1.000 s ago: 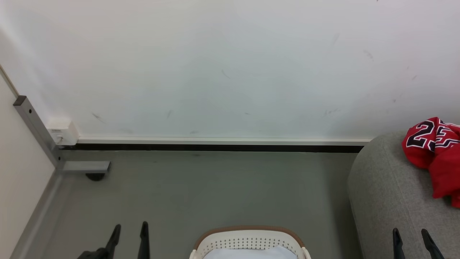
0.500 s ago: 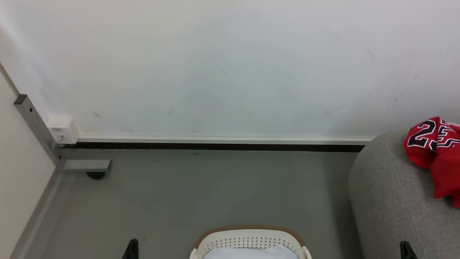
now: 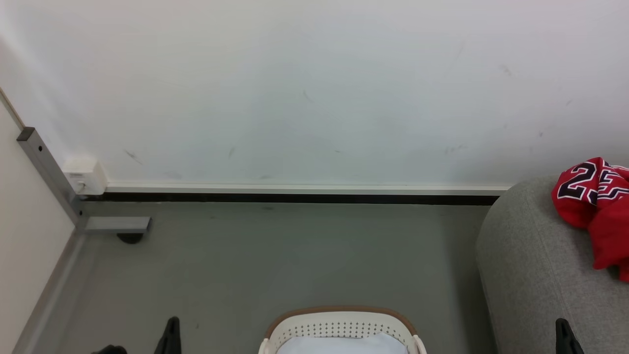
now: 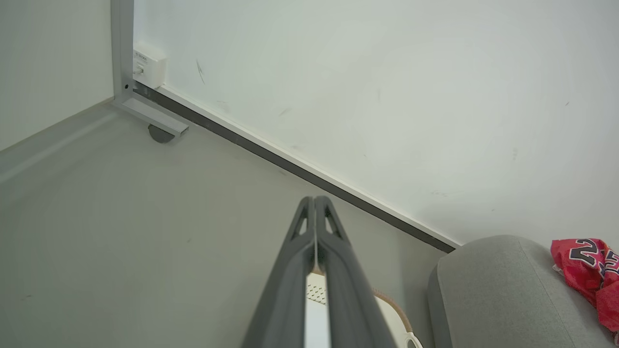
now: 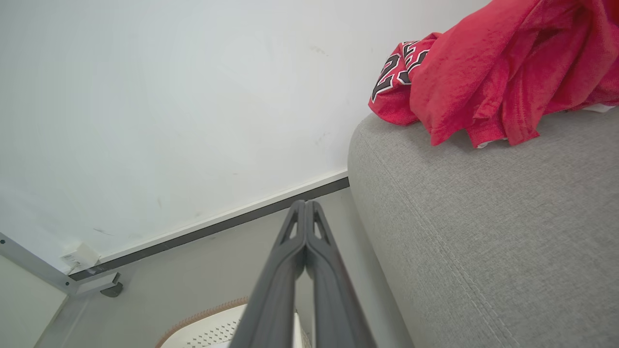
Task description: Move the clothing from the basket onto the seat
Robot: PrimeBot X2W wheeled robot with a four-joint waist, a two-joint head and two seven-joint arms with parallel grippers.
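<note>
Head view: the basket [image 3: 339, 325] stands on the floor [image 3: 275, 265] at the bottom edge of the view. It holds a pale white cloth [image 3: 341, 345], and no red shows in the part of it that is in view. The seat [image 3: 530, 265] is on the right, apart from the basket with a strip of floor between them. The clothing [image 3: 597, 211] lies in a red heap on top of the seat, at the seat's far end by the wall [image 3: 314, 88], with the number 23 facing up. One dark tip of the left end effector [image 3: 172, 332] rises at the lower left over the floor. One tip of the right end effector [image 3: 564, 335] rises at the lower right in front of the seat's side. A grey metal post [image 3: 46, 172] and a small white box [image 3: 86, 176] sit in the floor's far left corner.

Left wrist view: the two fingers [image 4: 290, 270] are pressed together along their length with nothing between them. They hang above the floor, and the basket's rim shows behind them. The clothing is at the right edge of the view, on the seat.

Right wrist view: this arm's fingers [image 5: 280, 270] are likewise drawn together and hold nothing. They are clear of the seat's rounded edge. The clothing rests well above them on the seat top, plain red folds lying beside the numbered jersey.
</note>
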